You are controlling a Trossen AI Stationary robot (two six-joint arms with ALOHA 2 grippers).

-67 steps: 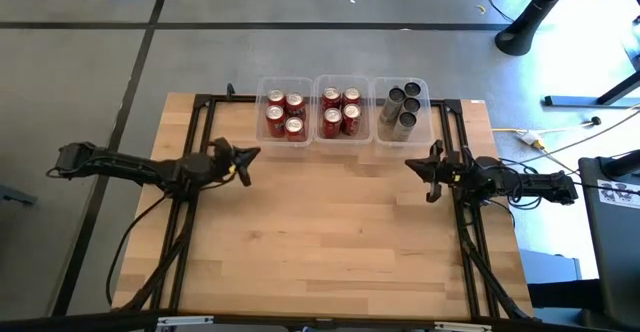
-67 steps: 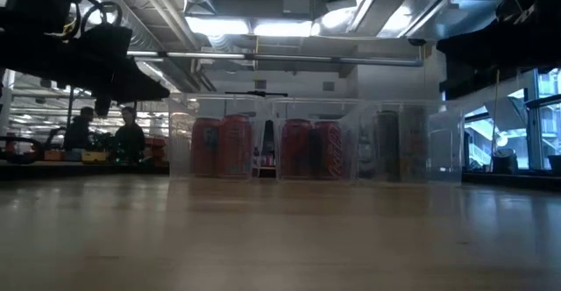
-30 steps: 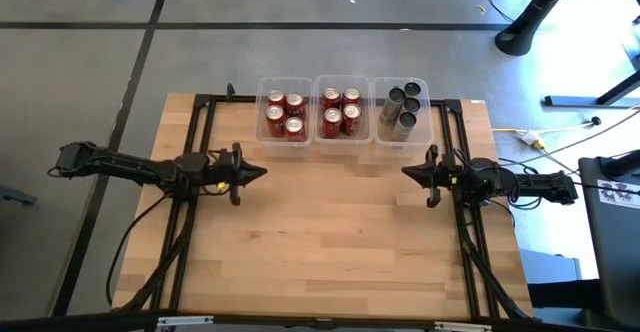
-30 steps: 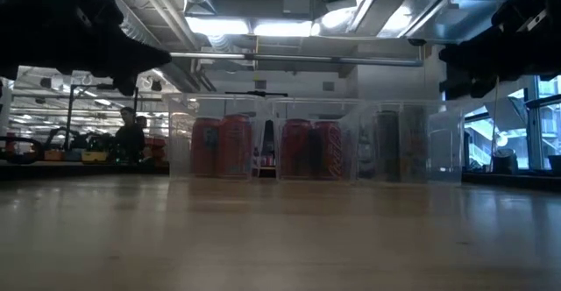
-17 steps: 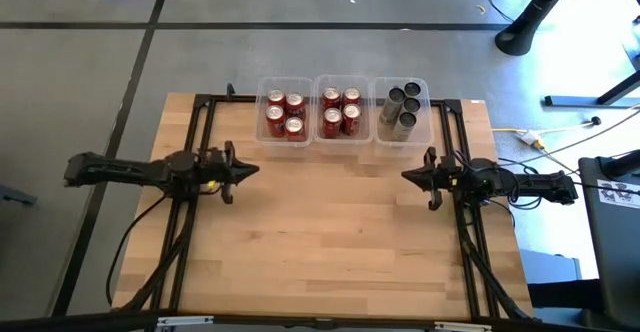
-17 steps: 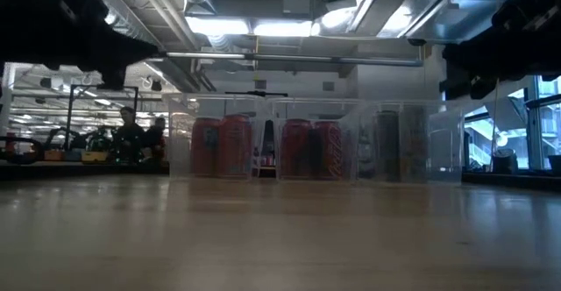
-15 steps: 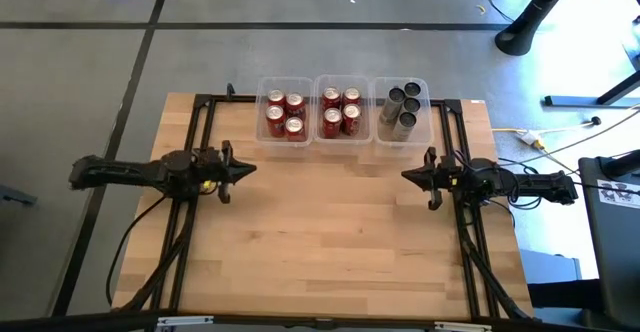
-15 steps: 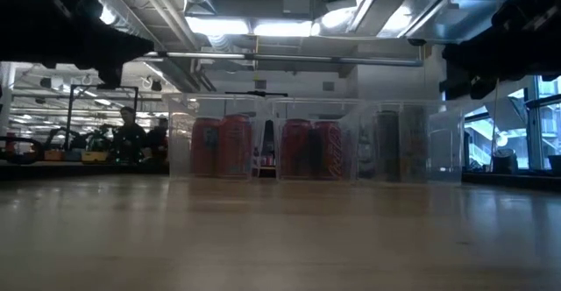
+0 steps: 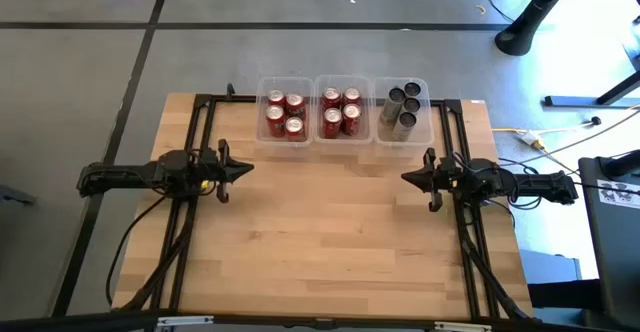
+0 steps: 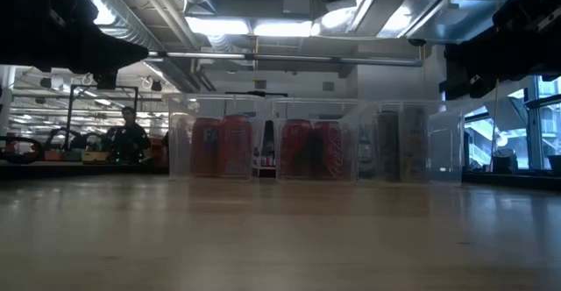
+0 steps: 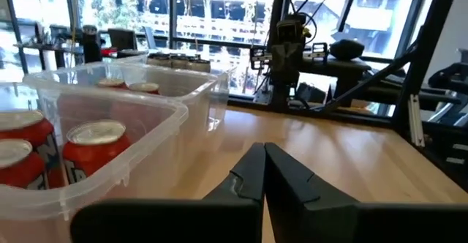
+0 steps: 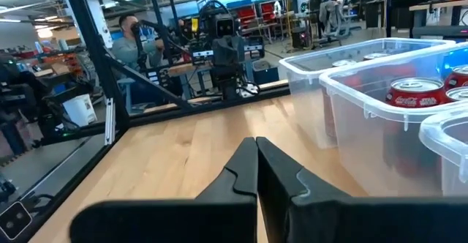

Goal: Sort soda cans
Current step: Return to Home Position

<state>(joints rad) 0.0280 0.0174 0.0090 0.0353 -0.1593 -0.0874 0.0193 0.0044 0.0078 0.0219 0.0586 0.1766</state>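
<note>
Where your soda cans point(image 9: 331, 120) stand: all inside three clear bins point(image 9: 284, 140), set side by side in a row along the far edge of the tabletop point(image 9: 330, 242).
Red cans point(image 9: 294, 125): you have them upright in the left and middle bins, silver tops up.
Dark cans point(image 9: 405, 121): upright in the right bin only.
Left claw point(image 9: 248, 169): fingers pressed together and holding nothing. It hangs over the tabletop's left side, near the left bin but apart from it, pointing toward the middle.
Right claw point(image 9: 405, 175): fingers pressed together as well and empty. It hangs over the right side, on the near side of the right bin and clear of it, pointing toward the middle.
Room behind: your low view shows a person point(image 10: 130, 138) far beyond the tabletop.
</note>
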